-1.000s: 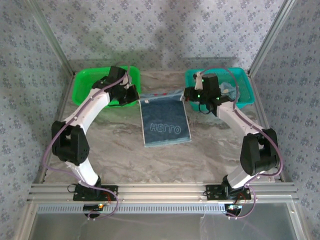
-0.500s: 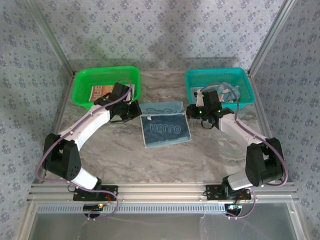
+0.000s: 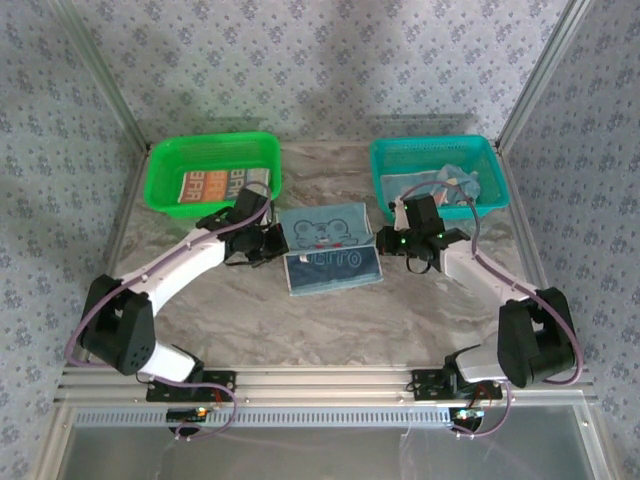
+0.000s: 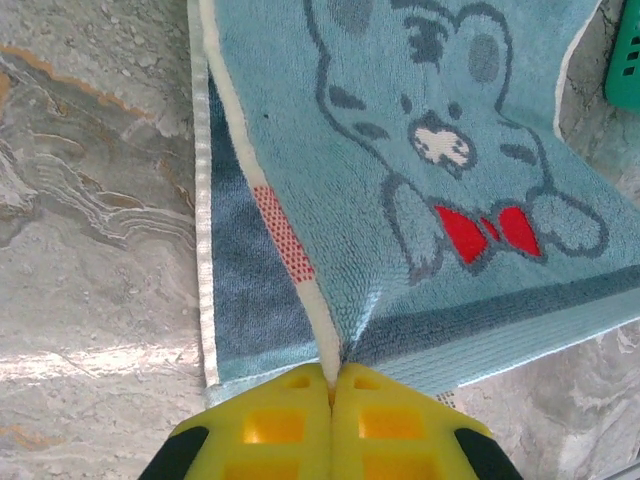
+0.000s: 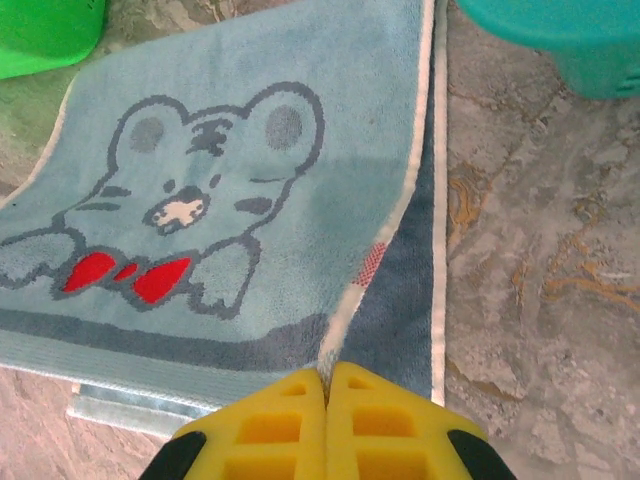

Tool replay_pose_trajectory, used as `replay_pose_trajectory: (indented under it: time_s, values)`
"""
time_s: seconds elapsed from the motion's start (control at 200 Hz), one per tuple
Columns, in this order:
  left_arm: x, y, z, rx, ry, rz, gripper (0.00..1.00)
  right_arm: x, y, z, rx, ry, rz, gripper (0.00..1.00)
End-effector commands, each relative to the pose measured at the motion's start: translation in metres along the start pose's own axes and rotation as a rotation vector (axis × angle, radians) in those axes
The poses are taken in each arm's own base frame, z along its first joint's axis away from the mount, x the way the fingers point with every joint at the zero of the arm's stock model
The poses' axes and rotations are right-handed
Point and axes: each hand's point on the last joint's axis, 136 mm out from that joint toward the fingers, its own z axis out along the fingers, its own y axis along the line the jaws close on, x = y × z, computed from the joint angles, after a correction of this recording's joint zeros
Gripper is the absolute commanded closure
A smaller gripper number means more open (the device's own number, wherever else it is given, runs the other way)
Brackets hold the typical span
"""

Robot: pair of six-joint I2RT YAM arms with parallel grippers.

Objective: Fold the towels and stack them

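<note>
The cartoon-face towel (image 3: 328, 240) lies on the table, folded partway over itself. The left gripper (image 4: 330, 385) is clamped on its left hem and the right gripper (image 5: 327, 385) on its right hem. Beyond its far-left corner the striped towel (image 3: 212, 184) lies in the green basket (image 3: 165, 160); beyond its far-right corner stands the teal basket (image 3: 385, 158).

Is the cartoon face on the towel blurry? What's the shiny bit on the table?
Left wrist view: the face on the towel looks sharp; the pale streak is glare on the table. Right wrist view: sharp too. Top view: small and soft.
</note>
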Motion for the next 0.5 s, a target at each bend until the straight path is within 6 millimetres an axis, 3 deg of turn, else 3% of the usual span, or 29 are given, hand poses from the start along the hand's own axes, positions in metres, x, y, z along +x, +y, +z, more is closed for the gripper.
replay_pose_trajectory:
  time_s: [0.0, 0.25, 0.495]
  values:
    - [-0.002, -0.005, -0.012, 0.01, -0.046, -0.008, 1.0, 0.002, -0.002, -0.01, 0.027, -0.008, -0.009, 1.0]
    - [-0.007, -0.027, -0.024, 0.051, -0.066, 0.02, 1.0, -0.023, 0.01, -0.03, 0.019, -0.06, -0.037, 1.0]
    - [0.005, -0.021, -0.012, 0.038, -0.034, 0.02, 1.0, -0.006, 0.0, -0.026, 0.041, -0.015, -0.034, 1.0]
